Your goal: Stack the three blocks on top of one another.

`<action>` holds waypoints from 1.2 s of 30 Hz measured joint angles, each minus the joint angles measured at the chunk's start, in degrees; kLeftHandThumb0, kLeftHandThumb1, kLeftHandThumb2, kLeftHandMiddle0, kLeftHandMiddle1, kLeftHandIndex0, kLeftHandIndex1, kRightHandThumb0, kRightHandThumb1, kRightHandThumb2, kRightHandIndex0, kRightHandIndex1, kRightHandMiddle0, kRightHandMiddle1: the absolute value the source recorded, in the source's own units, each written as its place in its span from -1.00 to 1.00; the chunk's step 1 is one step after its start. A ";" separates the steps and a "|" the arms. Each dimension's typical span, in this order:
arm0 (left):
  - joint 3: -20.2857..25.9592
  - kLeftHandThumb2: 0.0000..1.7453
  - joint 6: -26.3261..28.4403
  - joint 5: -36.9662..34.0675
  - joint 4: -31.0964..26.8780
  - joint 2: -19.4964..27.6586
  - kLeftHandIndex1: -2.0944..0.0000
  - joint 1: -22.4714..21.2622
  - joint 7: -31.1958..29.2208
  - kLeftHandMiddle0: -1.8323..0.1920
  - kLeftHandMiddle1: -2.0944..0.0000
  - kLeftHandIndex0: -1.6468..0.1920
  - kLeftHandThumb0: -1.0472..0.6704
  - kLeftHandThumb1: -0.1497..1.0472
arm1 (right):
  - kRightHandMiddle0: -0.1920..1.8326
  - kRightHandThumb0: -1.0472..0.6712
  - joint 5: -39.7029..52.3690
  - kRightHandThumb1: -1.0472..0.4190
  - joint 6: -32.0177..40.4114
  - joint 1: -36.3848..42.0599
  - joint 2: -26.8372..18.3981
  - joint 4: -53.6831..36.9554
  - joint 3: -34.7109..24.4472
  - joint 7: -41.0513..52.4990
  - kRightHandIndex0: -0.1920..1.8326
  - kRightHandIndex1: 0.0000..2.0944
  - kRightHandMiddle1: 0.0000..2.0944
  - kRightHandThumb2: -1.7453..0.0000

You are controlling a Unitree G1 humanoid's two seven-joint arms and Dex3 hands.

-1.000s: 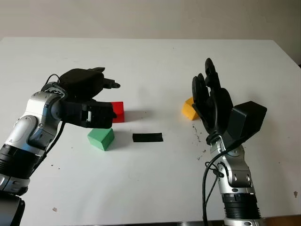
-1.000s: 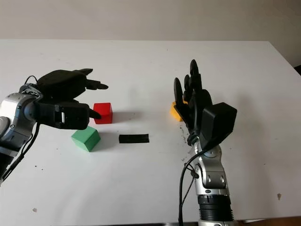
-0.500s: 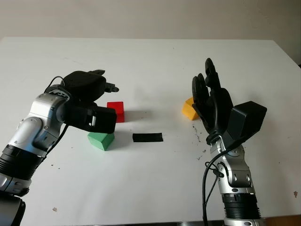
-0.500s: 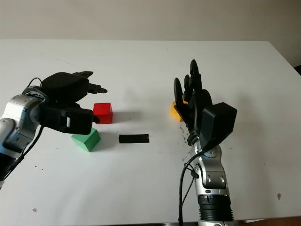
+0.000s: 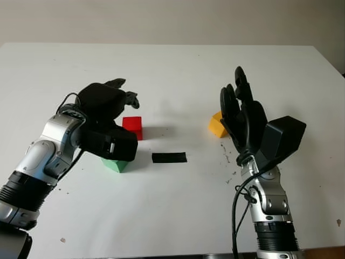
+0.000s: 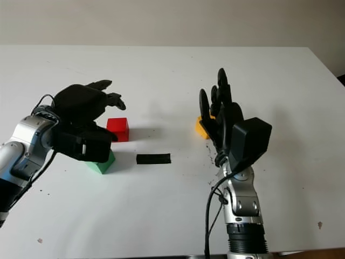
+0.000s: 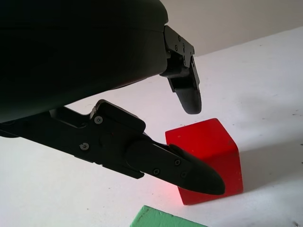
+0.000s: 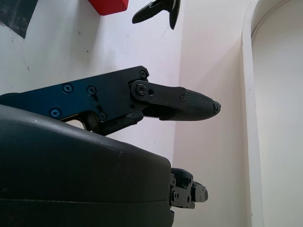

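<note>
Left hand [image 5: 110, 116] hovered open over the red block [image 5: 132, 127] and the green block [image 5: 116, 163], holding nothing; its shell hid most of the green block, and its fingers [image 7: 187, 92] hung just above the red block without touching it. Beside the green block lay a strip of black tape [image 5: 169, 157] on the white table [image 5: 172, 70]. Right hand [image 5: 242, 116] stood open and upright, well apart, screening part of the yellow block [image 5: 216, 125].
</note>
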 measured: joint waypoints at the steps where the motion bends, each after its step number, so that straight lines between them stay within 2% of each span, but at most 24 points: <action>1: -0.01 -0.95 -0.28 -0.17 0.30 -0.10 -0.09 0.00 0.00 0.70 0.94 0.69 -0.65 0.86 | -0.82 -0.42 -0.06 -1.00 0.00 0.00 0.00 0.00 0.01 -0.03 -0.84 -0.95 -0.95 0.42; 11: -0.42 -0.94 -0.80 -0.27 1.69 -0.59 -0.14 -0.01 -0.84 0.68 0.94 0.66 -0.65 0.82 | -0.83 -0.43 0.41 -1.00 0.11 0.00 0.00 0.00 -0.09 0.14 -0.85 -0.95 -0.95 0.44; 16: -0.65 -0.94 -0.77 0.05 2.36 -0.62 -0.19 -0.01 -0.95 0.64 0.93 0.59 -0.60 0.81 | -0.83 -0.43 0.46 -1.00 0.11 0.00 -0.04 0.00 -0.11 0.25 -0.85 -0.95 -0.95 0.44; 18: -0.65 -0.94 -0.80 0.05 2.43 -0.70 -0.26 -0.01 -0.53 0.61 0.93 0.54 -0.54 0.84 | -0.83 -0.43 0.57 -1.00 0.11 0.00 -0.04 0.00 -0.12 0.31 -0.85 -0.95 -0.95 0.44; 21: -0.65 -0.93 -1.06 0.20 2.49 -0.76 -0.38 0.00 1.11 0.55 0.92 0.47 -0.34 0.90 | -0.83 -0.42 0.60 -1.00 0.10 0.00 -0.04 0.00 -0.12 0.31 -0.85 -0.95 -0.95 0.44; 25: -0.66 -0.93 -2.48 0.21 2.86 -0.76 -0.47 0.08 4.57 0.49 0.93 0.52 -0.19 0.96 | -0.82 -0.43 0.70 -1.00 0.09 0.00 -0.04 0.00 -0.13 0.32 -0.85 -0.95 -0.95 0.44; 30: -0.64 -0.93 -3.82 -0.40 2.89 -0.76 -0.48 0.44 7.16 0.47 0.93 0.58 -0.20 0.99 | -0.83 -0.42 0.77 -1.00 0.09 0.00 -0.04 0.00 -0.13 0.30 -0.85 -0.95 -0.95 0.44; 36: -0.46 -0.91 -3.88 -2.39 2.57 -0.76 -0.41 0.47 7.11 0.48 0.94 0.59 -0.24 1.00 | -0.83 -0.42 0.81 -1.00 0.09 0.00 -0.04 0.00 -0.12 0.32 -0.85 -0.95 -0.95 0.44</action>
